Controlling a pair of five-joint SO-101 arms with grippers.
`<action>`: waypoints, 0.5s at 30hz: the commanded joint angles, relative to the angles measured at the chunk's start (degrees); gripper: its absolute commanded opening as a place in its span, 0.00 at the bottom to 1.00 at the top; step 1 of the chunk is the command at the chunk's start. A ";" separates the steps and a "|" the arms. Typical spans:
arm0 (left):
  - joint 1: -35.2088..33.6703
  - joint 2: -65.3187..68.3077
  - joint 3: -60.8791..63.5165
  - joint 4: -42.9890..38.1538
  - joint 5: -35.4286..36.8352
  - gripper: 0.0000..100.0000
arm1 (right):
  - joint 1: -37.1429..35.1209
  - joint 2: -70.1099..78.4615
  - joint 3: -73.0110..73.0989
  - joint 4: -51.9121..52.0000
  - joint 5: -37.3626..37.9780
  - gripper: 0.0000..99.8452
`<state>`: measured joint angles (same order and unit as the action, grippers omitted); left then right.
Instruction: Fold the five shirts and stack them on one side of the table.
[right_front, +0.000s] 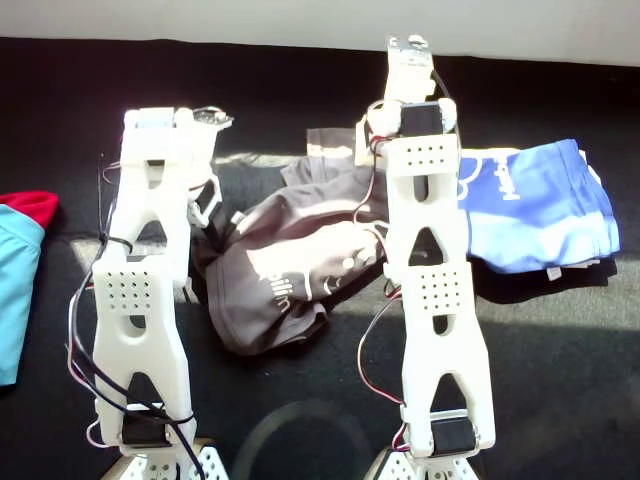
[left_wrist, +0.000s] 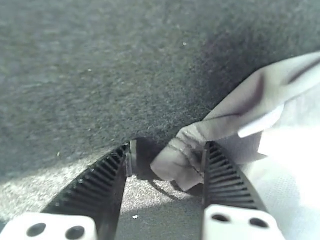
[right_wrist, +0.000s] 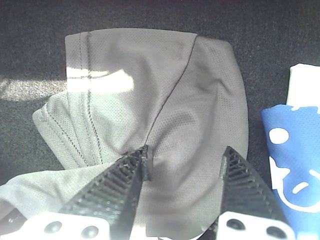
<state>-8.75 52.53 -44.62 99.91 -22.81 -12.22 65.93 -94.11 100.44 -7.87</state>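
A crumpled grey shirt (right_front: 290, 262) lies on the black table between the two arms. My left gripper (left_wrist: 167, 156) is open low over the table at the shirt's left edge, and a bunched corner of the grey shirt (left_wrist: 175, 162) sits between its fingers, against one of them. My right gripper (right_wrist: 186, 157) is open just above the far part of the grey shirt (right_wrist: 165, 90), which lies flat there. A blue shirt (right_front: 540, 205) with white print lies to the right, on top of a black shirt (right_front: 565, 275).
A cyan shirt (right_front: 15, 290) with a red one (right_front: 32, 205) behind it lies at the table's left edge. The blue shirt (right_wrist: 295, 160) is close beside the right gripper. Bare black cloth (right_front: 300, 420) covers the table in front between the arm bases.
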 joint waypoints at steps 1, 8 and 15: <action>1.71 -3.30 1.45 0.62 -1.58 0.21 | 0.75 -4.88 -2.33 0.66 -0.18 0.22; 3.03 -3.30 2.15 0.62 -1.58 0.20 | 0.75 -4.88 -2.33 0.57 -0.18 0.22; 4.26 -3.47 2.15 0.62 -1.32 0.01 | 0.84 -4.53 -2.15 0.57 -0.18 0.22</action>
<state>-4.88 52.44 -42.33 100.00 -23.96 -12.22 65.93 -94.11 100.44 -7.87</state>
